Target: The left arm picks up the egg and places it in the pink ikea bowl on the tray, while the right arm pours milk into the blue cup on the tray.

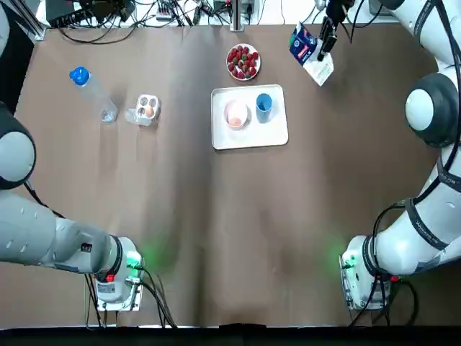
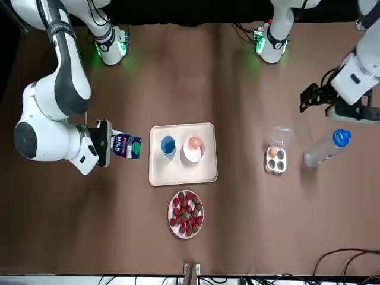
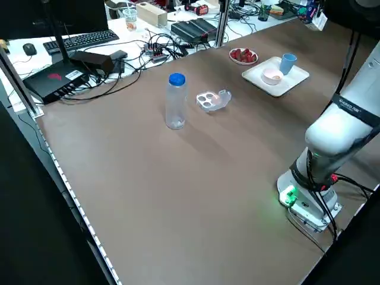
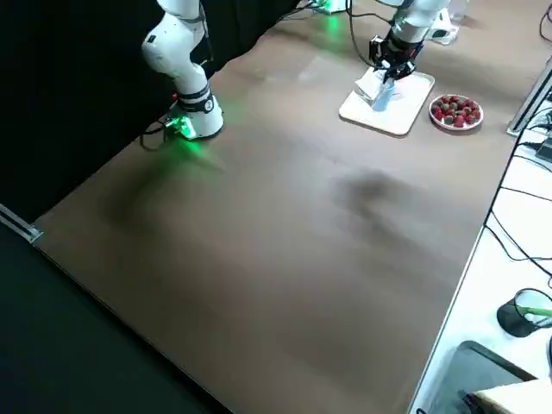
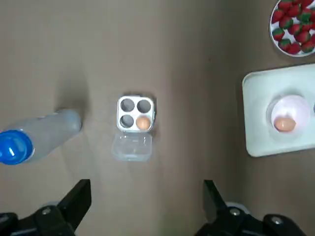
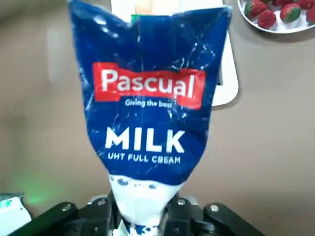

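The pink bowl [image 1: 236, 114] on the white tray [image 1: 276, 133] holds an egg [image 5: 284, 123]; the blue cup [image 1: 263, 104] stands beside it. Another egg [image 5: 142, 122] lies in a small clear carton [image 1: 144, 109]. My left gripper [image 5: 147, 186] hangs open and empty high above the table's left side, near the carton and bottle [image 2: 310, 100]. My right gripper [image 1: 325, 37] is shut on the base of a blue milk carton [image 1: 308, 49]. That carton [image 2: 126, 146] is tipped on its side in the air beside the tray, its top pointing at the cup.
A plate of strawberries [image 1: 243, 62] sits just beyond the tray. A clear bottle with a blue cap [image 1: 92, 92] stands left of the egg carton. Cables and desk equipment [image 3: 89, 59] line the far edge. Both arm bases [image 1: 115, 277] sit at the near edge.
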{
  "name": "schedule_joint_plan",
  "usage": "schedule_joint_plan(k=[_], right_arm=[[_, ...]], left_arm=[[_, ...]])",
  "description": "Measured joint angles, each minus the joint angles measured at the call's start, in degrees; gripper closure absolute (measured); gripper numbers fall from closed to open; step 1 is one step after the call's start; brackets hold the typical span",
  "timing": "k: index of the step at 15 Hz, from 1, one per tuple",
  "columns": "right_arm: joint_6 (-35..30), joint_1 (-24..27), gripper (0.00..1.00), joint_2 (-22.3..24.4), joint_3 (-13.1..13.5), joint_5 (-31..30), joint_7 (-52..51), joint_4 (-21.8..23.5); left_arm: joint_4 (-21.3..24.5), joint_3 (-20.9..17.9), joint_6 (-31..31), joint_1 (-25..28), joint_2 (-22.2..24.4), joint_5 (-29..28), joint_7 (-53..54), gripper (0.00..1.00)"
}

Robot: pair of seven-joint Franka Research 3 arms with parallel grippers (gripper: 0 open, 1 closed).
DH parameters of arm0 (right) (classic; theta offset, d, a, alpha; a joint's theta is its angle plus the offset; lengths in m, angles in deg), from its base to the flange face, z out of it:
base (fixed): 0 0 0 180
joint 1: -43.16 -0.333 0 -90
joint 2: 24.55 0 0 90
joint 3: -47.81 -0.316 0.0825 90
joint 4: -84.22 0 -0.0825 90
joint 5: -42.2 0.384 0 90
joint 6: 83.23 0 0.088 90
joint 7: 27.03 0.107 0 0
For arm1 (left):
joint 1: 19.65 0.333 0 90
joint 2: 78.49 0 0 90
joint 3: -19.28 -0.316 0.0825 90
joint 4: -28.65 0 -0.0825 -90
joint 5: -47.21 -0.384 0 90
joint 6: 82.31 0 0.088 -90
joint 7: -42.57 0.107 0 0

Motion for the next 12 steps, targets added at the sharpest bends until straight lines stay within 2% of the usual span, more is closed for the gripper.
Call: schedule_joint_plan(k=[3,9,12], right_arm=[[1.1,-1.0,0.60,0.0,0.0,0.0,0.0,0.3],[1.4,-4.8,0.63,0.0,0.0,-0.2,0.1,1.7],[1.5,-7.0,0.63,0.0,0.0,-2.5,1.6,1.7]], left_arm=[[0.1,0.0,1.4,1.3,0.4,0.6,1.9,0.00],[0.5,0.4,2.9,1.1,0.4,0.6,2.6,0.00],[0.5,0.4,3.1,1.1,0.4,0.6,2.7,0.00]])
